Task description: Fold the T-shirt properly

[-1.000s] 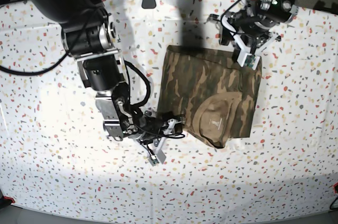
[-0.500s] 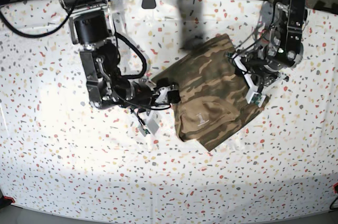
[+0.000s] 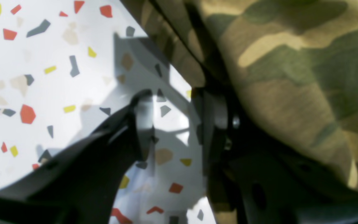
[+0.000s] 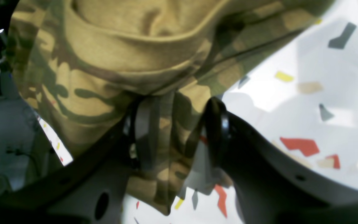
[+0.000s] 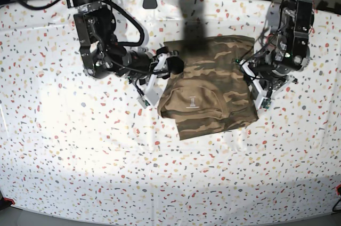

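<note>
The T-shirt (image 5: 210,85), a folded camouflage bundle, is now lying squarer at centre frame, having been turned between the arms, so the fold is looking near finished. The right gripper (image 4: 179,130) is part open near a cloth edge at its left side. The left gripper (image 3: 179,124) is standing apart, one finger under the hem. No containers are showing.

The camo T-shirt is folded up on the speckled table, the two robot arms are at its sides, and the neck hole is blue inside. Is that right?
Almost. The neck isn't blue, it's tan, with a small pale mark inside; the base view shows it. The rest holds: the camo T-shirt lies folded on the speckled table, with the right gripper and left gripper at its sides.
</note>
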Controlling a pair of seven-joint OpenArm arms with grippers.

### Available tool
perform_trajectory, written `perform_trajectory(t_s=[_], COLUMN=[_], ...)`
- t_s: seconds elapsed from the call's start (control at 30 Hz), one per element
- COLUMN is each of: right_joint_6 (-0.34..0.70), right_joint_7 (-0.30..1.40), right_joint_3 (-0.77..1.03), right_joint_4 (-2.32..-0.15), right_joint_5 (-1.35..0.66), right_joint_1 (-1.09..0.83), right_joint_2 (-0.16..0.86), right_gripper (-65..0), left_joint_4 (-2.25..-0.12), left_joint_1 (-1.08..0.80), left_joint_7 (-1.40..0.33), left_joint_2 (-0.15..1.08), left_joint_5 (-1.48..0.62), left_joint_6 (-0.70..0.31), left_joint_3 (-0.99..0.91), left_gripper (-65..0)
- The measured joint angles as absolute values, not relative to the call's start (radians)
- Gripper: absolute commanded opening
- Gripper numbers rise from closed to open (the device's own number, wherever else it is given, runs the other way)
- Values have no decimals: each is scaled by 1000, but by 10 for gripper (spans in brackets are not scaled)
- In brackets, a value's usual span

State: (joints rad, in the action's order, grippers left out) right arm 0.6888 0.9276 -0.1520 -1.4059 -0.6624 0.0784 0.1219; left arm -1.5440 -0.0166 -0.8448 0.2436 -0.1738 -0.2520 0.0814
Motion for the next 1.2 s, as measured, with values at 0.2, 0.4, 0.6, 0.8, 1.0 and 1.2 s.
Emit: perform_trajectory(t_s=[0.2, 0.4, 0.6, 0.8, 1.0, 1.2], right_joint_6=[689, 689, 689, 690, 690, 690], right_joint_7=[944, 944, 915, 890, 893, 938], right_joint_3=[-150, -145, -146, -146, -86, 50], right_joint_4=[-1468, -1483, -1484, -1526, -1610, -1718], right_joint_5=[-664, -630, -593, -573, -551, -571], right_joint_1=[75, 75, 81, 97, 94, 87], right_joint_2=[122, 122, 122, 165, 200, 203], right_gripper=[-400, -400, -400, -400, -400, -400], left_joint_4=[-1541, -1547, -1613, -1674, -1676, -1749], left_joint_1=[15, 47, 44, 44, 32, -44], left_joint_7=[-868, -875, -890, -920, -936, -942], left_joint_2=[243, 244, 264, 353, 426, 452], left_joint_5=[-173, -204, -211, -226, -341, -342], left_joint_6=[-233, -160, -163, -161, -157, -155], left_joint_3=[81, 81, 81, 81, 81, 60], left_gripper=[-394, -394, -394, -394, -394, -394])
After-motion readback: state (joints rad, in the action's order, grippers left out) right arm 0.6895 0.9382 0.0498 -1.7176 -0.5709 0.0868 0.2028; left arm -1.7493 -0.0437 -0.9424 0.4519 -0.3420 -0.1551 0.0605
